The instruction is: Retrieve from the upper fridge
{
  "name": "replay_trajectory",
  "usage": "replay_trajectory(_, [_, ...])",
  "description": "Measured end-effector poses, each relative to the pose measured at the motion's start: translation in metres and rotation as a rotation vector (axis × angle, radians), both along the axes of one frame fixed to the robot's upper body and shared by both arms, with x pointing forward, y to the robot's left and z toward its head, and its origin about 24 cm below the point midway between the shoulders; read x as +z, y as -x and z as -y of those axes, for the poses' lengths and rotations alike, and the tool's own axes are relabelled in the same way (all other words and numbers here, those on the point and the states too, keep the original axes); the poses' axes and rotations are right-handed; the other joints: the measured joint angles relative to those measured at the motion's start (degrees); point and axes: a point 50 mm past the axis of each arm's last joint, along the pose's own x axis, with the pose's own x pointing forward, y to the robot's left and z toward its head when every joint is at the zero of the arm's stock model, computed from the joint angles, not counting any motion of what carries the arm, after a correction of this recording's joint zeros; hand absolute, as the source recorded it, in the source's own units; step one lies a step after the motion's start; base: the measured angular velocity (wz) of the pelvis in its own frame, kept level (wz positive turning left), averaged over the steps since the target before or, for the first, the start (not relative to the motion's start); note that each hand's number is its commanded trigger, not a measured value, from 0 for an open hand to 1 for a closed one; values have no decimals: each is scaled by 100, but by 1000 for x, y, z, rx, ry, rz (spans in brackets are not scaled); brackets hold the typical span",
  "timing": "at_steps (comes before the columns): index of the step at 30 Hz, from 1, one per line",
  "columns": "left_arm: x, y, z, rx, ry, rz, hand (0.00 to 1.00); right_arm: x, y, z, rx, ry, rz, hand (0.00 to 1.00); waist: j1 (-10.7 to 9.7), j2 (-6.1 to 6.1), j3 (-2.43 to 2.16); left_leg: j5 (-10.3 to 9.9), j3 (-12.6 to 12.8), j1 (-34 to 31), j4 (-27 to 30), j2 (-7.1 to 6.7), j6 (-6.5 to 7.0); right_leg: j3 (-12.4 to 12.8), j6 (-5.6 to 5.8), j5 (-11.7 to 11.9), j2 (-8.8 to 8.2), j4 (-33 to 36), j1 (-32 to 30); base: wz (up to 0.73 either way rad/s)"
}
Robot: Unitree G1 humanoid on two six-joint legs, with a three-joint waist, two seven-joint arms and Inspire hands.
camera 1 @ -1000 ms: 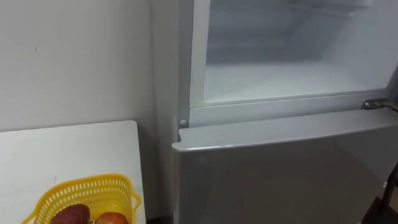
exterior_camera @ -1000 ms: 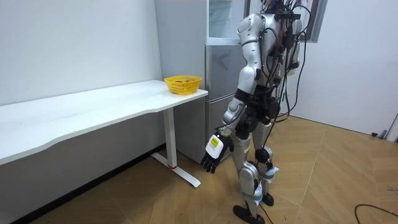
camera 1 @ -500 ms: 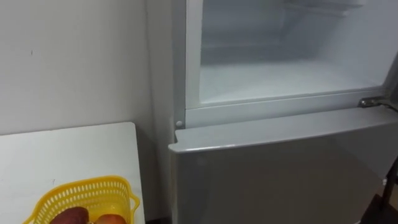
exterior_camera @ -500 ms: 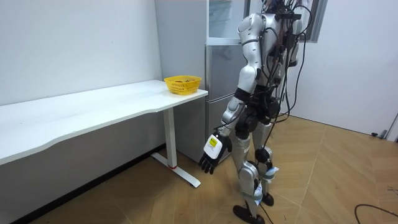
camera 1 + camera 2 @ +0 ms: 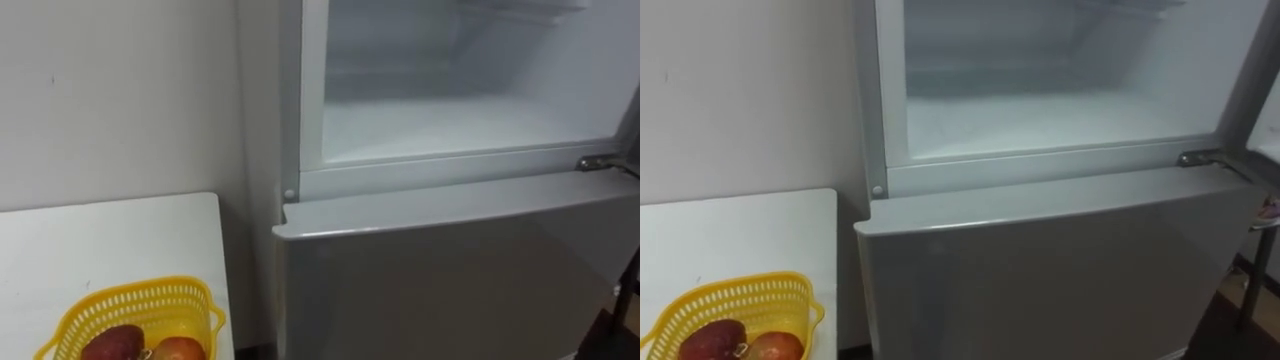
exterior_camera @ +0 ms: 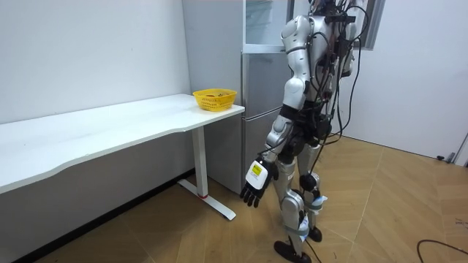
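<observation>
The fingers [image 6: 248, 198] of the left hand [image 6: 256, 177] are seen straight and spread, with nothing held, low beside the thigh. The upper fridge compartment [image 5: 450, 125] is found open before the robot, above the closed lower door [image 5: 450, 285]. To its left, a yellow basket [image 5: 140, 293] with fruit [image 5: 112, 343] is set on the white table [image 5: 110, 240], against the white wall [image 5: 120, 100].

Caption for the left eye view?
Open upper fridge compartment above shut grey lower door; yellow plastic basket of fruit on white table.

One grey fridge [image 5: 440, 270], one white tabletop [image 5: 110, 240], one yellow plastic basket [image 5: 130, 305]. Two pieces showing in it: one dark red fruit [image 5: 112, 343], one orange-red fruit [image 5: 180, 350].
</observation>
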Motion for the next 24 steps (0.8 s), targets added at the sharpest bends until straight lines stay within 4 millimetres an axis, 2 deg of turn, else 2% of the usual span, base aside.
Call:
replay_trajectory(11, [-2, 2, 4, -5, 39, -12, 0, 1, -26, -22, 97, 288, -262, 0, 5, 26, 15, 7, 25, 95, 13, -1, -6, 36, -17, -13, -9, 141, 6, -4])
replay_trajectory(18, [-6, -2, 9, -7, 59, -17, 0, 0, -52, -52, 257, 491, -395, 0, 31, -10, 31, 21, 5, 186, 47, -1, -27, 79, -49, -58, -16, 313, 14, -6])
replay_trajectory(22, [-6, -6, 9, -11, 58, -7, 0, -1, -62, -75, 390, 553, -394, 0, 34, -106, 38, 48, -93, 69, 149, 3, -45, -6, -10, -85, -56, 332, -66, 11])
replay_trajectory(24, [-6, -8, 7, -18, 54, 3, 0, -3, -69, -85, 443, 606, -414, 0, 103, -196, 39, 62, -155, 13, 179, 4, -58, -53, -56, -57, -61, 357, -107, 10])
